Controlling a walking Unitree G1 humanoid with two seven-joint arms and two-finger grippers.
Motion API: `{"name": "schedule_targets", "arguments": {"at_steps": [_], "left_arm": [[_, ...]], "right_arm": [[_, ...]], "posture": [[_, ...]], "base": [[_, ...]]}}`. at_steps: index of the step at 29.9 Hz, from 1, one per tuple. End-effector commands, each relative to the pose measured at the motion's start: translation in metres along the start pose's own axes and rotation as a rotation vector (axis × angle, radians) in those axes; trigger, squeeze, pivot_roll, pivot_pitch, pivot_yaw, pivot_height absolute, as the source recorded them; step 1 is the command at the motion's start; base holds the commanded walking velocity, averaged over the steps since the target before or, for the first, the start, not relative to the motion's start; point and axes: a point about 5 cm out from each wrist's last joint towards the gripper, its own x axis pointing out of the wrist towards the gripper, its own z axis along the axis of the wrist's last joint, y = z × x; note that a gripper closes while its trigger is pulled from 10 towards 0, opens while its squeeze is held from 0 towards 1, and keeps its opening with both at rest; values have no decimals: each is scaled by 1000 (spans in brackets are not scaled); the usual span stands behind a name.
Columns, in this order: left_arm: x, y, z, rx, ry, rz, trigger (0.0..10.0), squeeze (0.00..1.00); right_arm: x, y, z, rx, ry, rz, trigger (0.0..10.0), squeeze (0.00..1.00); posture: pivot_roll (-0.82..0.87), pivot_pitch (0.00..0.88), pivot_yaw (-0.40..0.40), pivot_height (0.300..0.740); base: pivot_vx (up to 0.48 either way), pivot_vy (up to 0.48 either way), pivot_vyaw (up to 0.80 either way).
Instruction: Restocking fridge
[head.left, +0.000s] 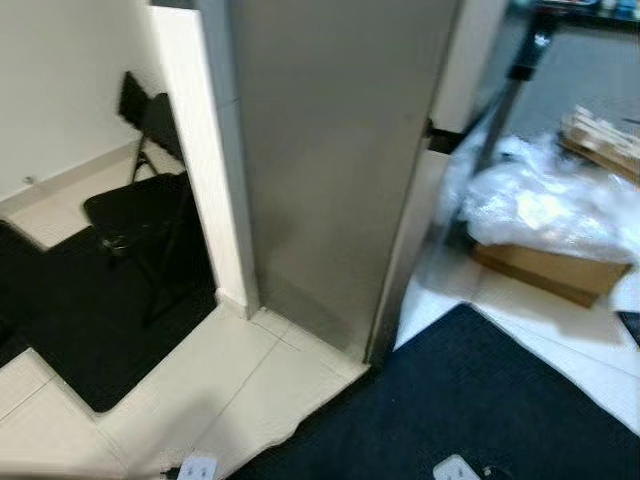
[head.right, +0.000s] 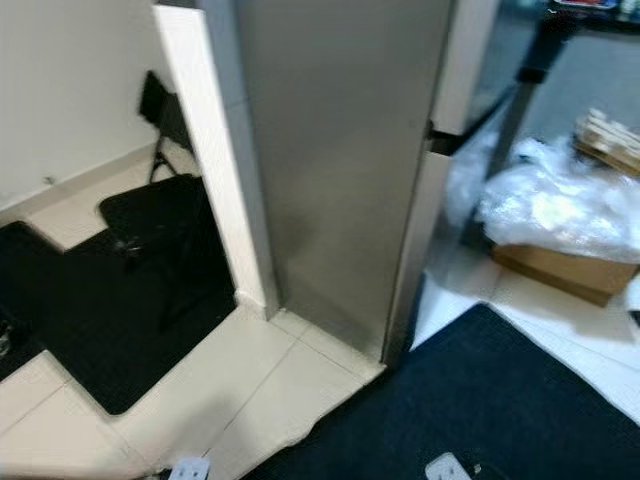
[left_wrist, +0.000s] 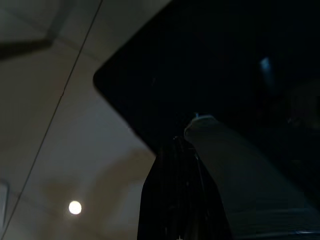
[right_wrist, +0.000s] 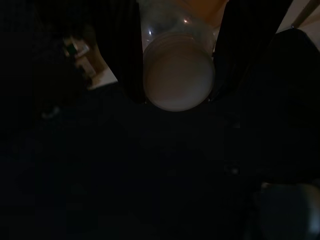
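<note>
Right gripper (right_wrist: 178, 75) clamped on white-capped bottle (right_wrist: 178, 80), cap between the fingertips; likely rigid, slippery. Left gripper's (left_wrist: 182, 200) opening indiscernible.

fridge (head.left: 330, 170) — tall, grey steel side panel, upright, door shut, stands on pale tile btwn white wall edge & dark mat | bottle (right_wrist: 178, 75) — clear plastic, pale round cap twd cam, orange tint behind, clamped btwn fingers (right_wrist: 120, 55) of right gripper (right_wrist: 178, 97), hanging over dark mat
</note>
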Motion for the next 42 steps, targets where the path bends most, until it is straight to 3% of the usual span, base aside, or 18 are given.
{"name": "schedule_targets", "arguments": {"at_steps": [1, 19, 42], "left_arm": [[-3, 9, -11, 0, 35, 21, 10000, 0], [-3, 12, -11, 14, 42, 23, 10000, 0], [-2, 6, -10, 9, 41, 4, 10000, 0]], "right_arm": [[0, 5, 1, 1, -2, 14, 10000, 0], [0, 5, 2, 12, -14, 9, 10000, 0], [0, 5, 2, 2, -16, 13, 10000, 0]], "posture": [[14, 0, 20, 740], [10, 0, 22, 740], [10, 0, 20, 740]], "base": [[0, 0, -763], [0, 0, -722], [0, -453, 0]]}}
